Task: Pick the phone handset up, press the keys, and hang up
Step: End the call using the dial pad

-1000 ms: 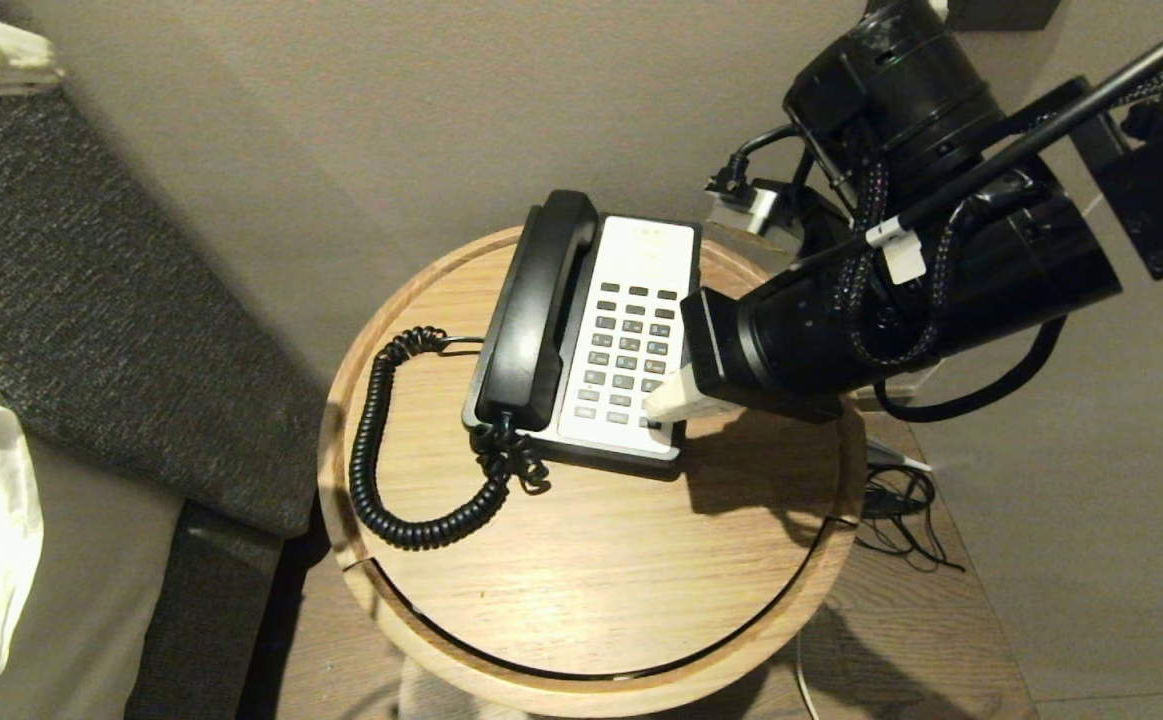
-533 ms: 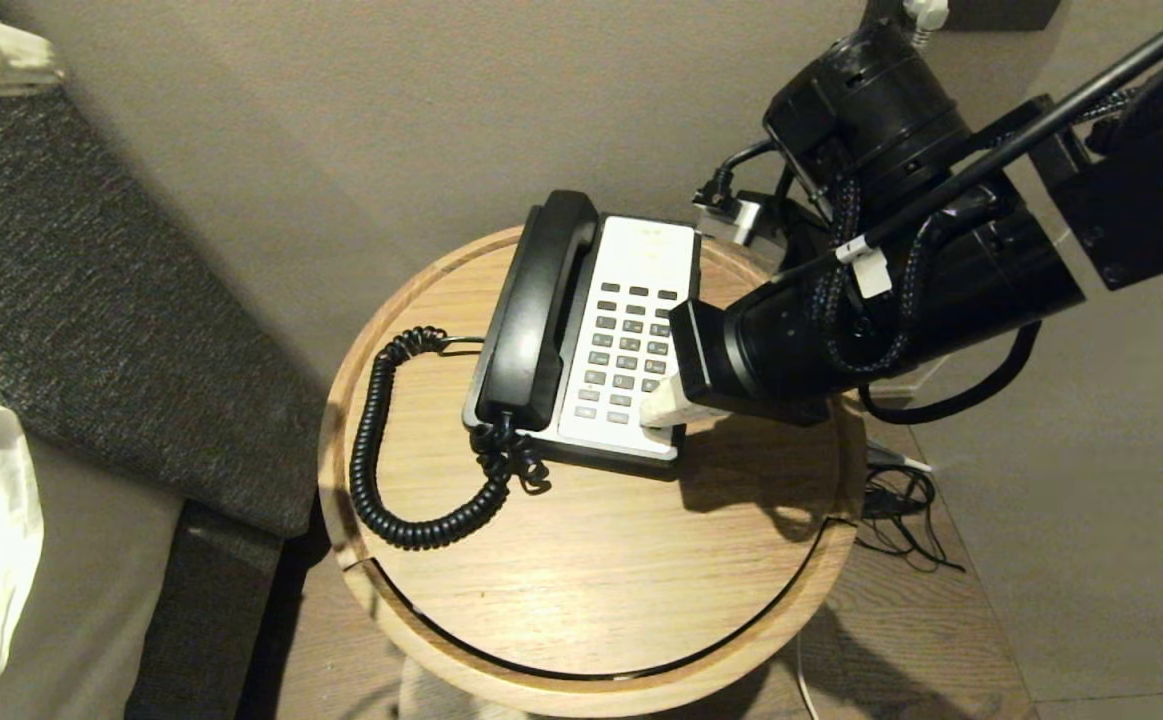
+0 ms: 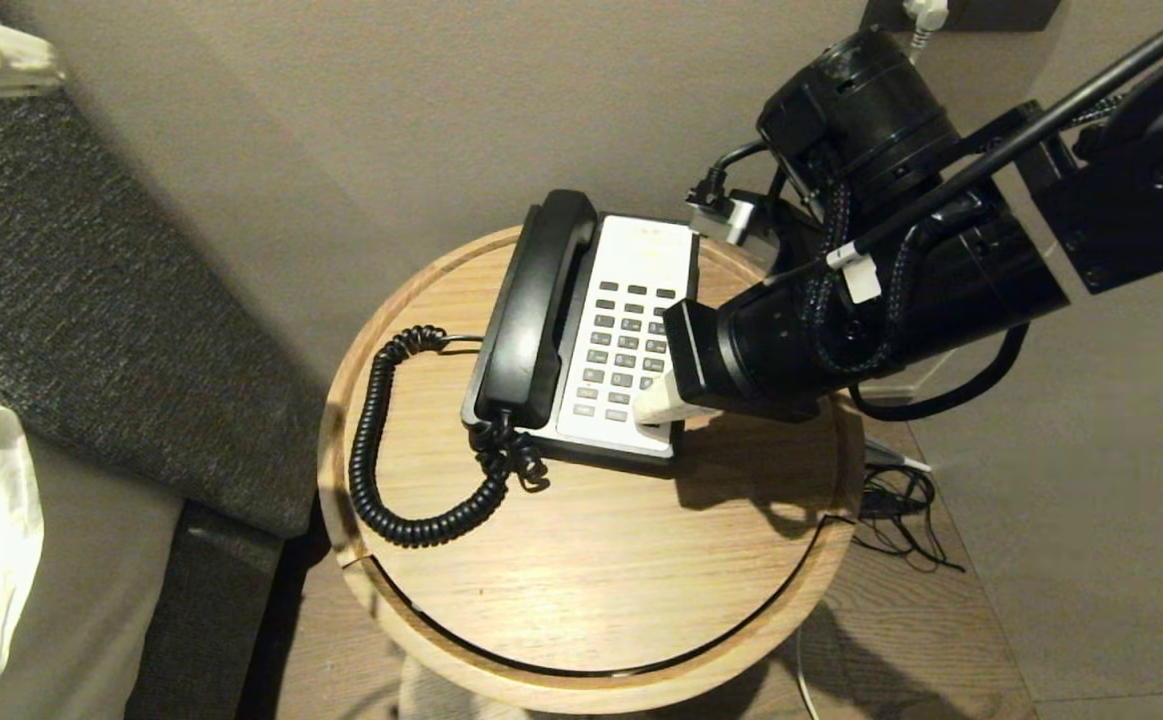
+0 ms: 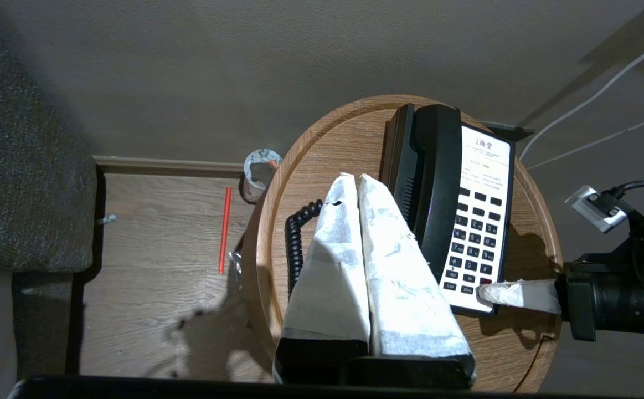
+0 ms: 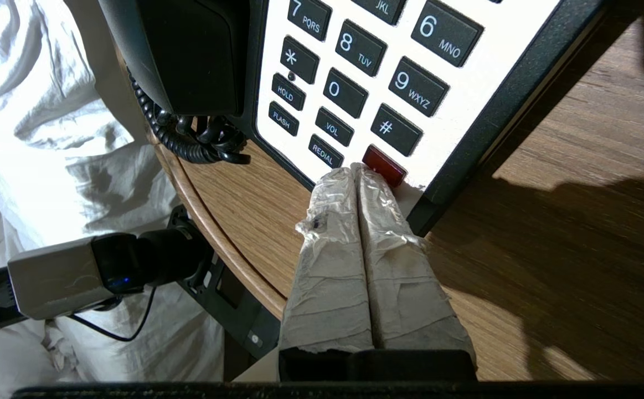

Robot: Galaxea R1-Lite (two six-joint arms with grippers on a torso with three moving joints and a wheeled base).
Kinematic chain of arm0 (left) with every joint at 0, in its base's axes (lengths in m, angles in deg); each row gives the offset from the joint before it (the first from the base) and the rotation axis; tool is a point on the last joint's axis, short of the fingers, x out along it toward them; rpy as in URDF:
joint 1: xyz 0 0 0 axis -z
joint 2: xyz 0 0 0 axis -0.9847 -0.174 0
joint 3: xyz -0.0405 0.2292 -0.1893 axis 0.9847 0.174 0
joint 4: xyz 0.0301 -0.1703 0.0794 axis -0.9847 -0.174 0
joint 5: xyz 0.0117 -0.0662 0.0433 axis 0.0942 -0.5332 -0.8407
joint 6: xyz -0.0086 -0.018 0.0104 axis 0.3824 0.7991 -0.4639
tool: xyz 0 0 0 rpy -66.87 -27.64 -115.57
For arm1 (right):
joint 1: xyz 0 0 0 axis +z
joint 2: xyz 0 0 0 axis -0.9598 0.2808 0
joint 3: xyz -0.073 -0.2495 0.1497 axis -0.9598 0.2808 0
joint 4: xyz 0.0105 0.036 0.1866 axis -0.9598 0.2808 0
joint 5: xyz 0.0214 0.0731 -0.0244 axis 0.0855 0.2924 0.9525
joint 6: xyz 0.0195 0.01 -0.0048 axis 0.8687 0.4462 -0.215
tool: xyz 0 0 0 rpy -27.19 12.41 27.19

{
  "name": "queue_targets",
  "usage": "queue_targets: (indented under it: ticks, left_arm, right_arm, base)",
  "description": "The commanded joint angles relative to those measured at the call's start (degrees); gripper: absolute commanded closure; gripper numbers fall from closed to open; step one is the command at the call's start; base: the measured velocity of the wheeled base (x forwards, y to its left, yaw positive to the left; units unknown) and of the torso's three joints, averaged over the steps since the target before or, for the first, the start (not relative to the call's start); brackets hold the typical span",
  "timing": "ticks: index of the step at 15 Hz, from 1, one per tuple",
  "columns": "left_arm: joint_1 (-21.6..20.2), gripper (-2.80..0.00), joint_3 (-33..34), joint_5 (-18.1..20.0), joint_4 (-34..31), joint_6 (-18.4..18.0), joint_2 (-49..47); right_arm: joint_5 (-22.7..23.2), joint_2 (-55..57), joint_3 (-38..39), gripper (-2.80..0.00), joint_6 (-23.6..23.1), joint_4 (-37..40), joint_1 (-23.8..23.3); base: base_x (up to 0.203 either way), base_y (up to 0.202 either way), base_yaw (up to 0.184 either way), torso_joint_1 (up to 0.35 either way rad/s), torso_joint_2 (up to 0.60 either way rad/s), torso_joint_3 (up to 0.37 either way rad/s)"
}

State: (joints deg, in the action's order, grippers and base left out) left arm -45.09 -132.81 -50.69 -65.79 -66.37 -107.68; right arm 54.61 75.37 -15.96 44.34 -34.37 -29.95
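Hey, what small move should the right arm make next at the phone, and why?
Probably ease straight down onto the red button. The right end effector, shut with both fingers together, sits at that button's edge on the phone base; whether it already presses is unclear. The handset lies in its cradle.

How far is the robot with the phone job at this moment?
The phone handset lies in its cradle on the phone base, so the pictures do not tell whether it was ever lifted. In hand: the right gripper, fingers together, has its tips at the red key in the keypad's bottom row. The left gripper hangs shut off to the side of the round table, holding nothing. Left: any remaining presses and a final check.
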Motion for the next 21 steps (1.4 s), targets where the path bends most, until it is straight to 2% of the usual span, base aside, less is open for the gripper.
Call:
queue_targets:
  ticks: [1, 11, 21]
  left_arm:
    - [0.0, 0.0, 0.4, -0.1, -0.1, 0.1, -0.1]
    - [0.0, 0.0, 1.6, -0.1, -0.2, 0.1, 0.1]
    - [0.0, 0.0, 1.9, -0.1, -0.2, 0.1, 0.1]
  right_arm:
    - [0.0, -0.4, 0.0, 0.0, 0.2, 0.2, 0.0]
    - [-0.2, -5.2, 1.1, 0.0, 0.5, 1.1, 1.6]
    - [-0.3, -0.3, 0.1, 0.0, 0.4, 0.4, 1.4]
  base:
    - [0.0, 0.0, 0.0, 0.0, 0.0, 0.0]
    - [0.0, 0.0, 0.0, 0.0, 0.0, 0.0]
    - [0.0, 0.0, 0.0, 0.0, 0.0, 0.0]
